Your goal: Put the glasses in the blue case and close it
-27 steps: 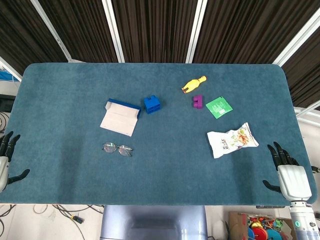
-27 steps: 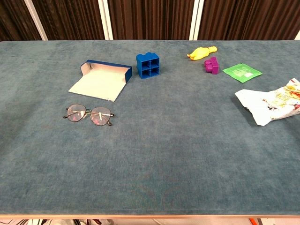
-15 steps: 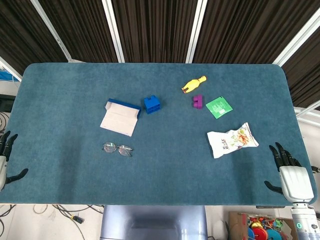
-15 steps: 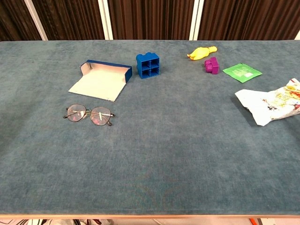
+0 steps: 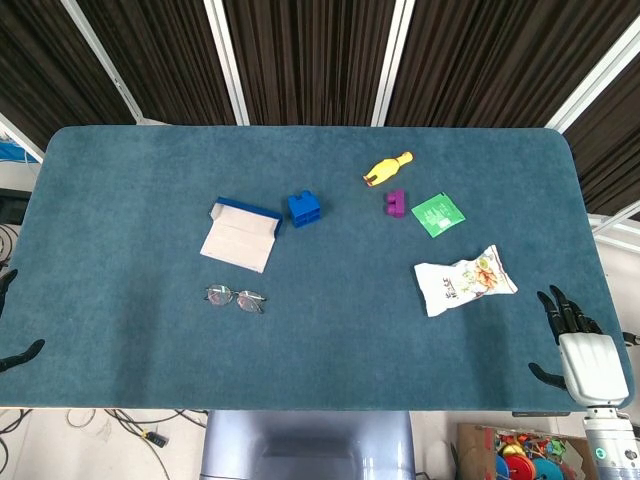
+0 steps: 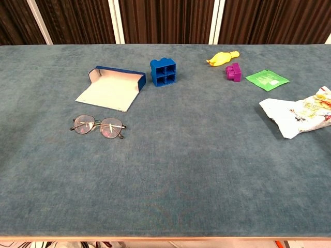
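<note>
Teal felt-covered table (image 5: 330, 340) in front of dark ribbed wall panels with white strips.

Glasses (image 5: 235, 298) lie flat on the felt, left of centre toward the near side, lenses up, temples folded. In the chest view the glasses (image 6: 98, 126) sit just in front of the case, apart from it, not touching.

Blue case (image 5: 240, 233) is open: pale lid flap spread flat toward the near edge, blue box wall standing along its far side. Same case (image 6: 115, 87) in the chest view shows a pale interior with nothing in it.

Blue block (image 5: 304, 208) stands just right of the case, near its far corner, open cells visible from the chest camera (image 6: 163, 72). Further right: yellow rubber-chicken toy (image 5: 386, 168) lying on its side, purple block (image 5: 394, 203) just in front of it, green sachet (image 5: 438, 214) beside that. White snack bag (image 5: 464, 280) lies crumpled toward the right edge.

Right hand (image 5: 580, 350) sits at the near right corner, well apart from all objects, fingers spread, holding nothing. Left hand (image 5: 12, 330) is almost out of frame at the left edge; only 2 dark fingertips show, apart from each other, so I cannot tell its state.
</note>
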You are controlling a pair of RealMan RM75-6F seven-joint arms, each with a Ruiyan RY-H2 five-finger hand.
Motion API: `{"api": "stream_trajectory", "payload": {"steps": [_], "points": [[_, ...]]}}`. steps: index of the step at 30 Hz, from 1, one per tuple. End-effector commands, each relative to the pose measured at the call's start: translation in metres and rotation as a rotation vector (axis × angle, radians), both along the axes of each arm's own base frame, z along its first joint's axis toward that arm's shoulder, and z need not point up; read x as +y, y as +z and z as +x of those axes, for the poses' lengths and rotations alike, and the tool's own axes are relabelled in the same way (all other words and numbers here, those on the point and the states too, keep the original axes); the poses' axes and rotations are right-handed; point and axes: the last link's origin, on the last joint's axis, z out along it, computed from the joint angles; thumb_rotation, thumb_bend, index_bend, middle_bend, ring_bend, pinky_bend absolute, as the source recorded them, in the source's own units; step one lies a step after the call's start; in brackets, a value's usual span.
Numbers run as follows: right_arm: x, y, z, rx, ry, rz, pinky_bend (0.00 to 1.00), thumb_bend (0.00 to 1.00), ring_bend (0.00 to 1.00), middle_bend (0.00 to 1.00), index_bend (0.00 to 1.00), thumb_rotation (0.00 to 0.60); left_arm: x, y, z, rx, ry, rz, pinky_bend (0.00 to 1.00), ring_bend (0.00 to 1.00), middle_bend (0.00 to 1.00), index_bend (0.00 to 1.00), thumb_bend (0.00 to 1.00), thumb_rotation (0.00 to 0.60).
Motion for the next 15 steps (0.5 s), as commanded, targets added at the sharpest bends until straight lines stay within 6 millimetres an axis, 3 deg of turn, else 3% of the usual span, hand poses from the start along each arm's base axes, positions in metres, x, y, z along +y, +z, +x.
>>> {"api": "stream_trajectory", "payload": {"steps": [1,5,10,15], "points": [[0.001,0.000,0.000,-0.005,-0.001,-0.005,0.32,0.06,0.15,0.00,0.02,0.600,0.004,-0.003,0.005,-0.004,-0.052,-0.029,0.00,0.00,0.01,0.07,0.16,0.600],[0.001,0.000,-0.001,-0.024,-0.013,-0.004,0.32,0.06,0.15,0.00,0.02,0.600,0.027,-0.006,0.017,0.009,-0.136,-0.083,0.00,0.00,0.02,0.10,0.18,0.600],[0.000,0.000,-0.001,-0.008,-0.011,0.000,0.32,0.06,0.15,0.00,0.02,0.600,0.079,-0.010,0.048,0.135,-0.206,-0.149,0.00,0.00,0.02,0.12,0.19,0.600],[-0.002,0.000,-0.002,-0.004,-0.021,-0.004,0.32,0.06,0.15,0.00,0.02,0.600,0.122,-0.024,0.077,0.130,-0.182,-0.305,0.00,0.00,0.01,0.14,0.19,0.600]]}}
